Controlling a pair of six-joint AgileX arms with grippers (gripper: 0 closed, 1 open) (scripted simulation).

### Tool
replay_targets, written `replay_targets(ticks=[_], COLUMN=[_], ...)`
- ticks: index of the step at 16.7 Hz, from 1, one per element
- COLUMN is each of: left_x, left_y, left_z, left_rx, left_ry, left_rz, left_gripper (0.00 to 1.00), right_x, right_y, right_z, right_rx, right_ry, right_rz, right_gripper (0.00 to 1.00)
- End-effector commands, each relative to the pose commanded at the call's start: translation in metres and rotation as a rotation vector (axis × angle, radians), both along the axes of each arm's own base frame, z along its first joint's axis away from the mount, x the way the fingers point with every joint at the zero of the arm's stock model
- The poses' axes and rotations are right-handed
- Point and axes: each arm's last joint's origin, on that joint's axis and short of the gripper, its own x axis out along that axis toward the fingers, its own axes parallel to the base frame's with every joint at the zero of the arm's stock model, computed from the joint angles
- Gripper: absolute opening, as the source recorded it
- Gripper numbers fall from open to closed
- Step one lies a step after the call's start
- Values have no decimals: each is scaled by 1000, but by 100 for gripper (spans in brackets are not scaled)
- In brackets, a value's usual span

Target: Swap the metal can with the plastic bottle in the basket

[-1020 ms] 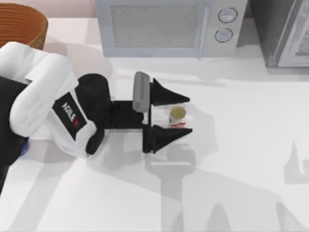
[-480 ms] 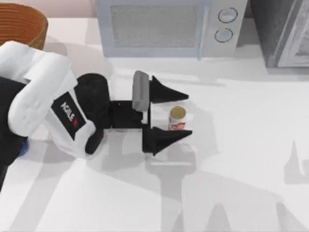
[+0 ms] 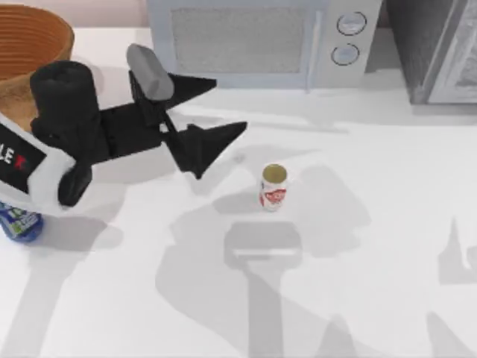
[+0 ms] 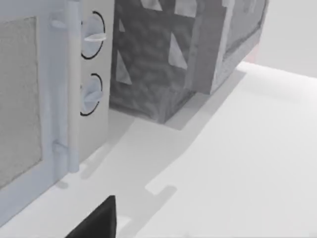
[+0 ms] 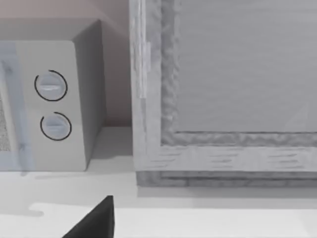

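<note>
The white worktop (image 3: 373,246) spans the whole scene. At its far edge stands a pale microwave (image 3: 261,41) with two round dials, and to the right of that a grey speckled box (image 3: 432,45).

The basket (image 3: 30,41) sits at the far left corner, its orange-brown ribbed wall partly covered by my left arm (image 3: 45,142), which reaches in from the left side.

The left end effector (image 3: 205,112) hangs over the worktop in front of the microwave, pointing right; its two black fingers (image 3: 205,142) are spread wide and hold nothing. It is to the left of the can and on its far side, apart from it.

The metal can (image 3: 273,188) stands upright on the bare worktop near the middle, its dull gold top up and red label facing the near side, touching nothing else.

The plastic bottle (image 3: 19,222) stands at the left edge of the worktop, outside the basket, partly under the left arm.

In the right wrist view a black fingertip (image 5: 94,223) shows over the worktop, with the microwave and grey box beyond; whether the right end effector is wide or narrow I cannot tell.
</note>
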Motion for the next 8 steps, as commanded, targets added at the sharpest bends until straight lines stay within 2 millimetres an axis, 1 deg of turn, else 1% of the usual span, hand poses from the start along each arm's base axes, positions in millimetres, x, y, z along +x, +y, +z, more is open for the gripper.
replay_targets(ticks=[2, 3, 5, 7, 8], left_x=[-21, -35, -72, -115, -137], left_y=[24, 35, 57, 76, 84], left_z=[42, 63, 97, 120, 125], left_rx=[14, 20, 29, 34, 35], left_ry=[-12, -24, -52, -85, -101], left_rz=[145, 220, 370, 516, 587], left_gripper=[100, 100, 100, 100, 100], right_x=[0, 0, 0, 0, 0], right_y=[0, 0, 0, 0, 0], right_z=[0, 0, 0, 0, 0], right_rx=[0, 0, 0, 0, 0], right_ry=[0, 0, 0, 0, 0], right_rz=[0, 0, 0, 0, 0], right_gripper=[100, 100, 100, 100, 100])
